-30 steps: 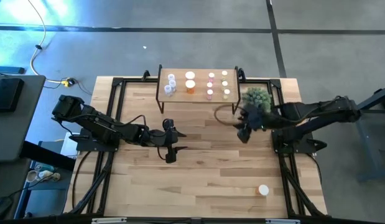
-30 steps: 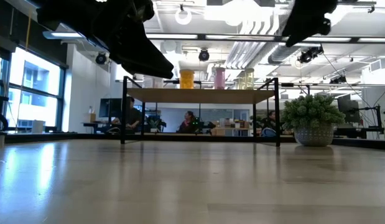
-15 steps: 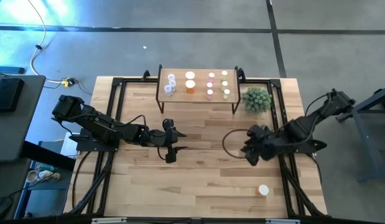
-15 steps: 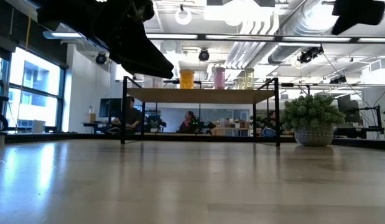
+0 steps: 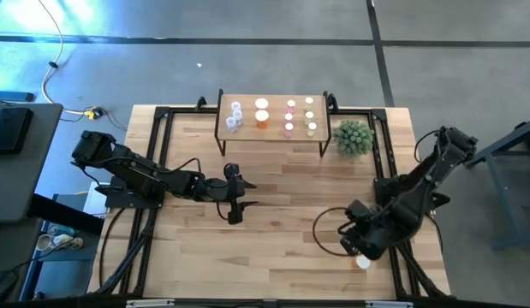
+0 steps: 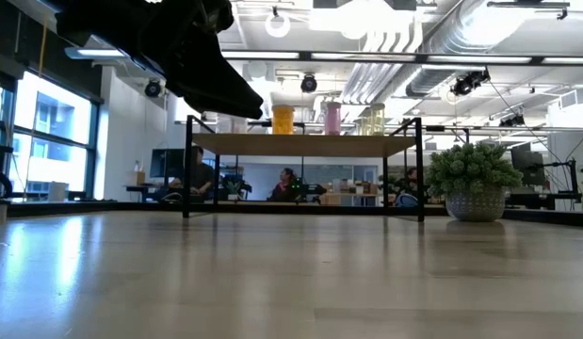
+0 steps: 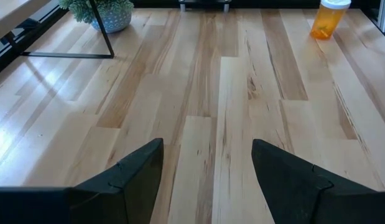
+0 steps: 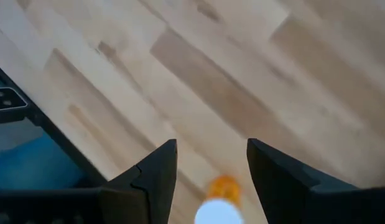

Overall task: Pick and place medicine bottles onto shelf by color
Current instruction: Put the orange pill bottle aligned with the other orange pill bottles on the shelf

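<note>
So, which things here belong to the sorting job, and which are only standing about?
Belong to the job:
- shelf with the sorted bottles on it
- orange bottle alone on the table, just ahead of the open right gripper
- left gripper, open, waiting mid-table

Standing about:
- potted plant beside the shelf
- people in the room behind

orange bottle: you lose part of its cap at the right wrist picture's edge.
left arm: cropped at twelve o'clock, low view.
shelf bottles: labels too small.
</note>
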You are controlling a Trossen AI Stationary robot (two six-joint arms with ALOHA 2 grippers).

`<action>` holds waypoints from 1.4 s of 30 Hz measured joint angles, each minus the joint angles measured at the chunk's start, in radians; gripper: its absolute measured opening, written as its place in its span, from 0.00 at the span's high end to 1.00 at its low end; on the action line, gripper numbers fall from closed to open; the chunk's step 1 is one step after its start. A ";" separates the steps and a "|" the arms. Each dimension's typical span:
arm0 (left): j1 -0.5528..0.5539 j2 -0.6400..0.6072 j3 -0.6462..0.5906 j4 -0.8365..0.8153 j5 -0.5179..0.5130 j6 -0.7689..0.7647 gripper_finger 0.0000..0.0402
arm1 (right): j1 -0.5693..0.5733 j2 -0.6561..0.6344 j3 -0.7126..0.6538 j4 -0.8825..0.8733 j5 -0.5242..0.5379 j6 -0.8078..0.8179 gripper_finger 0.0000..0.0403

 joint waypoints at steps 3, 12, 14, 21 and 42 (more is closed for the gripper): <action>0.000 0.000 0.000 0.000 0.000 0.000 0.42 | 0.060 0.022 0.019 -0.009 -0.003 0.123 0.54; 0.000 0.000 0.000 0.000 0.000 0.000 0.42 | 0.225 0.124 0.115 -0.095 -0.026 0.348 0.48; 0.000 0.000 0.000 0.000 0.000 0.000 0.42 | 0.258 0.144 0.120 -0.100 -0.032 0.358 0.44; 0.000 0.000 0.000 0.000 0.000 0.000 0.42 | 0.323 0.200 0.120 -0.093 -0.034 0.419 0.26; 0.000 0.000 0.000 0.000 0.000 0.000 0.42 | 0.285 0.400 0.120 -0.037 -0.054 0.417 0.09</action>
